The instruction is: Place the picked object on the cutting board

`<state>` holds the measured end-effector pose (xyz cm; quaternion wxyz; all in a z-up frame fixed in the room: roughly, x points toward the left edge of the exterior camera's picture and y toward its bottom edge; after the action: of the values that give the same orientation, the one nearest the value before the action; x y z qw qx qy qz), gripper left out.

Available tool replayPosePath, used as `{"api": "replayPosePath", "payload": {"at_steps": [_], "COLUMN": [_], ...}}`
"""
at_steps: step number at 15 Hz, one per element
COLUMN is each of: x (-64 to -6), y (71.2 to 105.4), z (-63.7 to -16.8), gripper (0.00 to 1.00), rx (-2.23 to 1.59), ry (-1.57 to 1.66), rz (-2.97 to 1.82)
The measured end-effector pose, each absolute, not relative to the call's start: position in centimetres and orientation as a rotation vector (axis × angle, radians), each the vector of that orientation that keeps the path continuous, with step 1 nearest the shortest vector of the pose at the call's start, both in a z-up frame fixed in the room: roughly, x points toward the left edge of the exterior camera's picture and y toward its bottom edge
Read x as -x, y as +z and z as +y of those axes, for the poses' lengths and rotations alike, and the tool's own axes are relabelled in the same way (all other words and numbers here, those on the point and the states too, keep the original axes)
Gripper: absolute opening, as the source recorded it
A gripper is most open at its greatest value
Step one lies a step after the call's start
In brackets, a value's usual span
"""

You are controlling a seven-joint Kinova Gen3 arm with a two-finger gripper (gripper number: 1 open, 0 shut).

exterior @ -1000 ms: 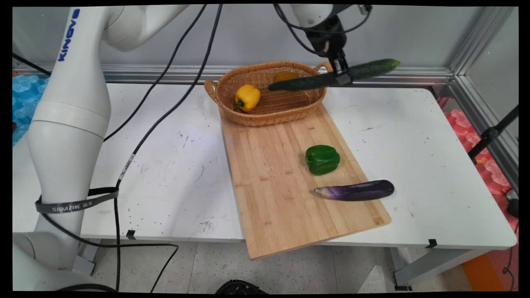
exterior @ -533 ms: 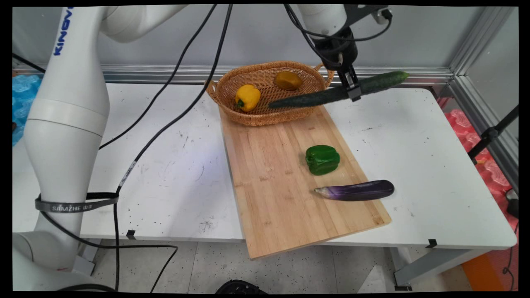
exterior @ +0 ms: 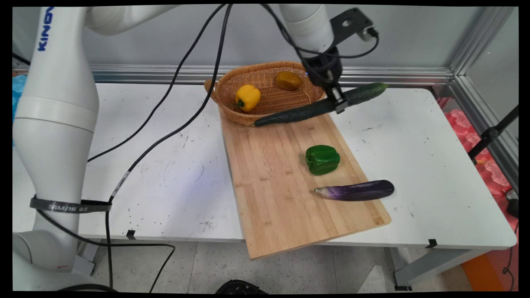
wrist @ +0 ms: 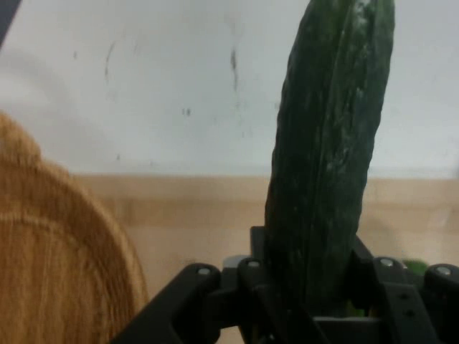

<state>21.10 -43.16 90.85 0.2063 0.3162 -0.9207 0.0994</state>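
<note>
My gripper (exterior: 338, 104) is shut on a long dark green cucumber (exterior: 306, 110), holding it in the air over the far end of the wooden cutting board (exterior: 281, 182), just in front of the wicker basket (exterior: 265, 114). The cucumber slopes down to the left, its left tip over the basket's near rim. In the hand view the cucumber (wrist: 326, 158) rises from between the gripper (wrist: 315, 301) linkage, with the basket (wrist: 57, 258) at the left. Inside the basket lie a yellow pepper (exterior: 247, 97) and an orange-brown fruit (exterior: 288, 80).
A green pepper (exterior: 322, 159) and a purple eggplant (exterior: 356, 191) lie on the board's right half. The white table (exterior: 434, 165) extends to both sides. Black cables (exterior: 174, 107) hang over the table's left part.
The gripper has come down and leftward with the cucumber, from above the basket's right handle to just above the board's far end. Nothing else has moved.
</note>
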Motion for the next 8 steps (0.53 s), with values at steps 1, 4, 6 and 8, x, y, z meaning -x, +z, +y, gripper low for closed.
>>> {"api": "replayPosePath", "payload": {"at_steps": [1,4,6,8], "x": [-21.3,-22.4,-22.9,-23.7], "y": [90.5,88.8,87.8,86.7], "z": [-42.9,-41.8,-41.4,-41.1], "gripper": [0.0,0.0,0.0,0.0], "rx": [-0.892,-0.933,-0.944,-0.959], "ry": [0.278,0.283,0.29,0.303], "rz": [-2.567,-2.577,-2.58,-2.578]}}
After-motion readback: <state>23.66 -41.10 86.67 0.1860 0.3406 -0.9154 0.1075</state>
